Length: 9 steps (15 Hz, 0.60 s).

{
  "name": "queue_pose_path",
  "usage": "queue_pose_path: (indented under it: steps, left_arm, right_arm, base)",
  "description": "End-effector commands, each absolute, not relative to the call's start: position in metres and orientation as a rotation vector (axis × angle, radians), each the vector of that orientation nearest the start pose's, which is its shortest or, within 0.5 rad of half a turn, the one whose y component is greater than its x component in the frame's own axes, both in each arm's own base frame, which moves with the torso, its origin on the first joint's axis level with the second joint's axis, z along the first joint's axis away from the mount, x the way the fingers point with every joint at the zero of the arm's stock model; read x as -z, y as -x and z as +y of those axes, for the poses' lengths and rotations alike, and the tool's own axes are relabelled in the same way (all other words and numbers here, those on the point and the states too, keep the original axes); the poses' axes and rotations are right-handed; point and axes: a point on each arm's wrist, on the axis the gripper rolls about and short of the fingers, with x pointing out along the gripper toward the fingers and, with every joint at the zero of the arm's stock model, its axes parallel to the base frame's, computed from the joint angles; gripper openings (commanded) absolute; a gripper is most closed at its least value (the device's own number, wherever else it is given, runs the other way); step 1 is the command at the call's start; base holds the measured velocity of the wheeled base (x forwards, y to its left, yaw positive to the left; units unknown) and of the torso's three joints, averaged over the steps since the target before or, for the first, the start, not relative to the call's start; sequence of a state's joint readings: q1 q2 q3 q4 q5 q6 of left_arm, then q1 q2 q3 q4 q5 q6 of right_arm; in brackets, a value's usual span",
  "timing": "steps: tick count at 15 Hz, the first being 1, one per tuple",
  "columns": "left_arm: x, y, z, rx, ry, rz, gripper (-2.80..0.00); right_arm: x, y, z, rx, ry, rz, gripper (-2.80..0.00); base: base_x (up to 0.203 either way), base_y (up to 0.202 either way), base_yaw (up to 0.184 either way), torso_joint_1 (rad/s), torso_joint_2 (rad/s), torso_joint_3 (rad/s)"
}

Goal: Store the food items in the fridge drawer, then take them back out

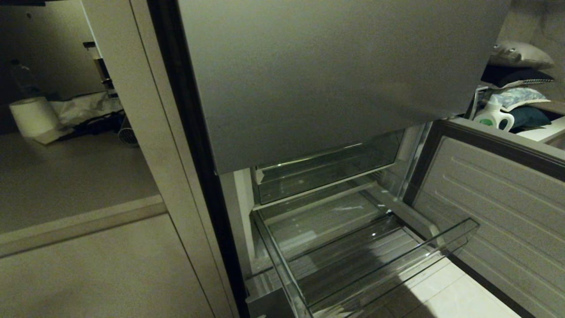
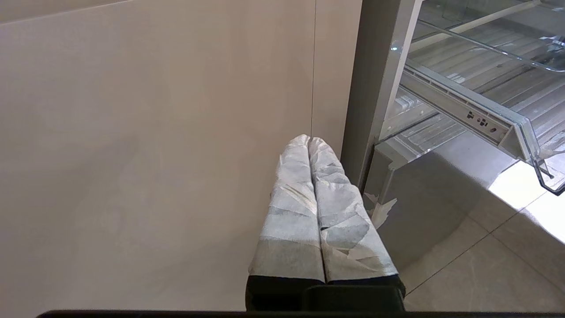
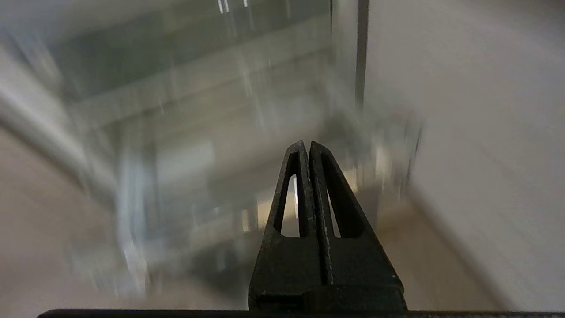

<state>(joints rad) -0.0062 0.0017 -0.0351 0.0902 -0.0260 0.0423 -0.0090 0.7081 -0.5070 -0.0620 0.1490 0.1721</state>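
fridge drawer (image 1: 371,260): clear plastic bin, pulled out from the fridge's lower compartment over the floor; ridged bottom visible, nothing inside it. front corner also shows in left wrist view (image 2: 521,132).
food items: not visible in any view, cannot tell where they are.
upper bin (image 1: 326,170): second clear bin above the drawer, pushed in, looks bare.
upper door panel (image 1: 335,75): grey steel, shut, fills the upper middle of head view.
lower door (image 1: 494,212): swung open to the right, ribbed white inner liner facing the drawer.
left end effector (image 2: 310,140): tape-wrapped fingers pressed together, holding nothing, hanging beside the fridge's left edge in front of a beige panel (image 2: 154,154).
right end effector (image 3: 305,145): black slotted fingers pressed together, nothing between them; background smeared, drawer area only vaguely readable.
floor (image 1: 446,291): pale tile, bright light patch under the drawer's front edge.
background: paper roll (image 1: 33,117) far left, detergent bottle (image 1: 494,115) far right.
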Motion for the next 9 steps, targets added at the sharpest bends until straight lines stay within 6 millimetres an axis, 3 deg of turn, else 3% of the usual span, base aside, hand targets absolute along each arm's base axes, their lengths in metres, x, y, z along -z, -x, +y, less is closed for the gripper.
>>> queue_pose_path:
  steps: [1, 6, 9]
  left_arm:
    - [-0.076, 0.026, 0.0, 0.033, -0.042, 0.058, -2.8]
    - [-0.076, 0.026, 0.0, 0.033, -0.042, 0.058, -2.8]
    - [-0.076, 0.026, 0.0, 0.033, -0.042, 0.058, -2.8]
  right_arm:
    - [-0.181, -0.066, 0.005, -0.139, -0.183, 0.318, -2.8]
    - [-0.144, -0.114, 0.003, -0.155, -0.215, 0.657, -2.8]
    - [-0.123, -0.148, 0.001, -0.168, -0.205, 0.772, -2.8]
  base:
    - [0.0, 0.0, 0.0, 0.0, 0.0, 0.0]
    - [0.0, 0.0, 0.0, 0.0, 0.0, 0.0]
    - [0.0, 0.0, 0.0, 0.0, 0.0, 0.0]
